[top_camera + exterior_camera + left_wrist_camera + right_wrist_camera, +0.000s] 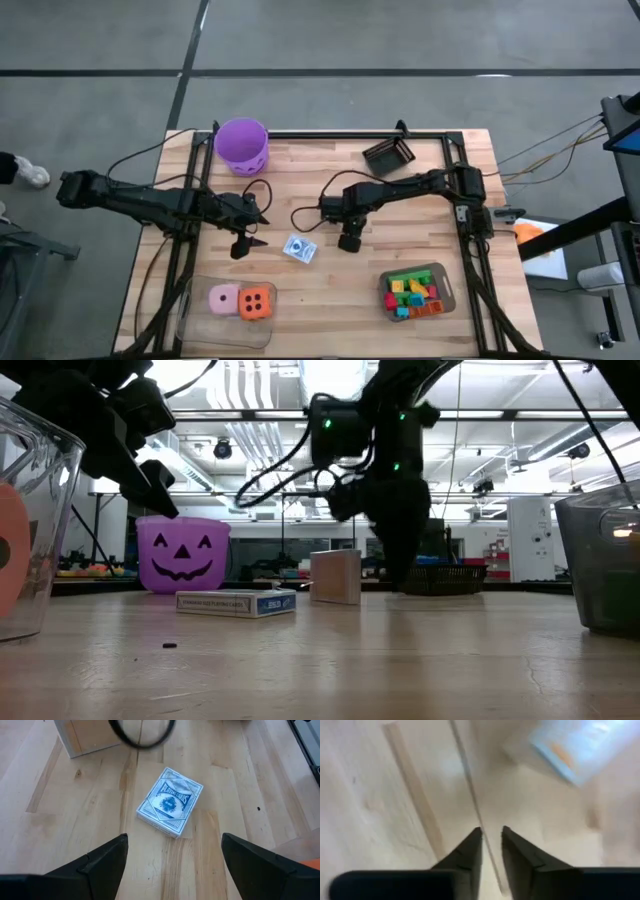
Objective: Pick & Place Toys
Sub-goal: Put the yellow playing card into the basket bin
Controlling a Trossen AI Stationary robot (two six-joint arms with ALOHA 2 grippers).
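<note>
A white-blue card pack (300, 249) lies flat on the wooden table; it also shows in the low view (236, 602) and the left wrist view (170, 802). My left gripper (247, 240) hovers open just left of it, above the table, and the pack lies ahead of the two fingers. My right gripper (350, 241) points down just right of the pack, its fingertips (491, 840) close together over bare wood, holding nothing. Pink and orange dice (242, 301) sit in a clear bin. Coloured bricks (412, 293) fill a grey tray.
A purple bucket (241, 145) stands at the far left and a dark tray (388, 155) at the far middle. A small pale upright box (335, 577) stands near the right gripper and also shows in the left wrist view (85, 737). The clear bin (205, 322) sits near left.
</note>
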